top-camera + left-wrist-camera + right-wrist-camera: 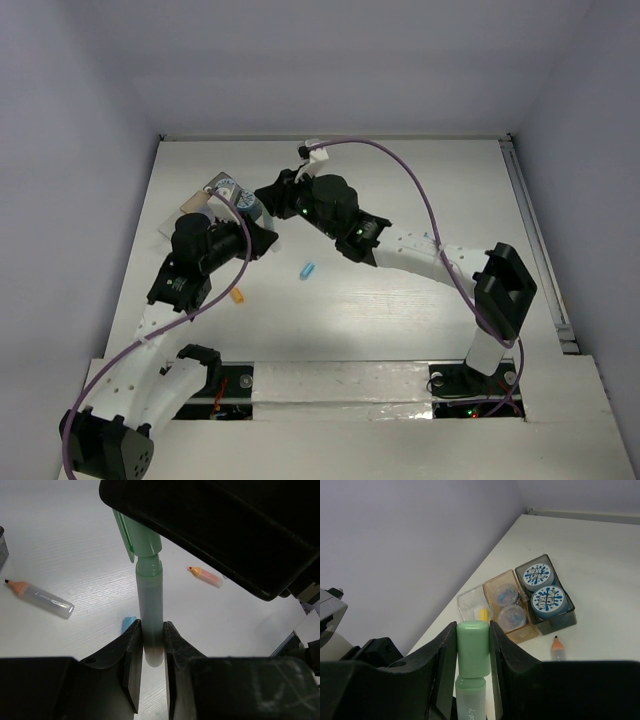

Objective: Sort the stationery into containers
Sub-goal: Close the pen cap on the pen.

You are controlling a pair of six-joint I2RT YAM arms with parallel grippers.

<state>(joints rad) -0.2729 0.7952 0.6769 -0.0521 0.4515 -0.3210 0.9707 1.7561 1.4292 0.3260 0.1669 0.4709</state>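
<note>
Both grippers hold one pale green pen (pixel 149 595) above the table. My left gripper (pixel 152 630) is shut on its clear barrel end. My right gripper (pixel 473 630) is shut on its green cap (pixel 473 650). In the top view the two grippers (pixel 262 238) (pixel 272 195) meet just right of the containers. A dark grey box (pixel 568 621) holds two round blue-patterned tubs (pixel 548 601). A tan tray (pixel 522 635) holds two translucent cups (pixel 512 616). A clear tray (pixel 469 602) holds a yellow piece (pixel 483 614).
An orange-tipped pen (pixel 42 597) lies on the table left of my left fingers, and shows beside the grey box in the right wrist view (pixel 558 648). A short orange pen (pixel 206 576) and a blue piece (pixel 307 270) lie loose mid-table. Grey walls enclose the table.
</note>
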